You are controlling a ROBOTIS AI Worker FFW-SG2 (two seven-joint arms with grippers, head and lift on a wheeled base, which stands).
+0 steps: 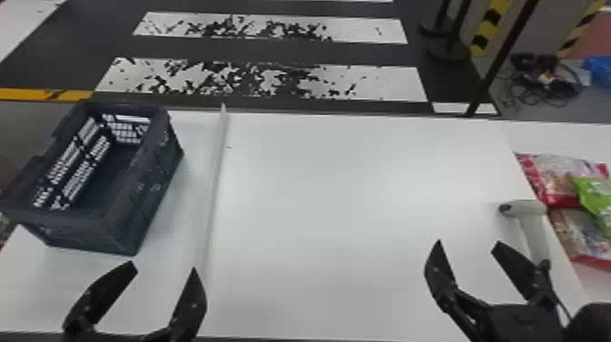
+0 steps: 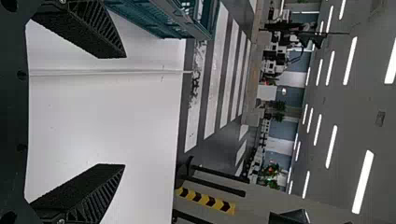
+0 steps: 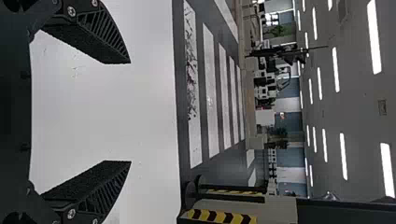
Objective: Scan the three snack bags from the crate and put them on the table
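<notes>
Snack bags, three, plastic: one red-and-white (image 1: 548, 184), one green (image 1: 593, 193), one brown with red edging (image 1: 579, 229); I see them clustered at far right. Obstacle: white handheld scanner (image 1: 527, 208), between the bags and my right tool (image 1: 468, 242). White surface (image 1: 341, 204), crossed at left by a thin raised white strip (image 1: 214, 182); beyond it, dark blue-grey slatted plastic crate (image 1: 132, 200). Bags lie to the right tool's right, well apart from my left tool (image 1: 163, 266). Both tools: fingers spread apart.

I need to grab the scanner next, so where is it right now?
In the head view, the scanner is on the right of the table, between the right hand and the snack bags.
</notes>
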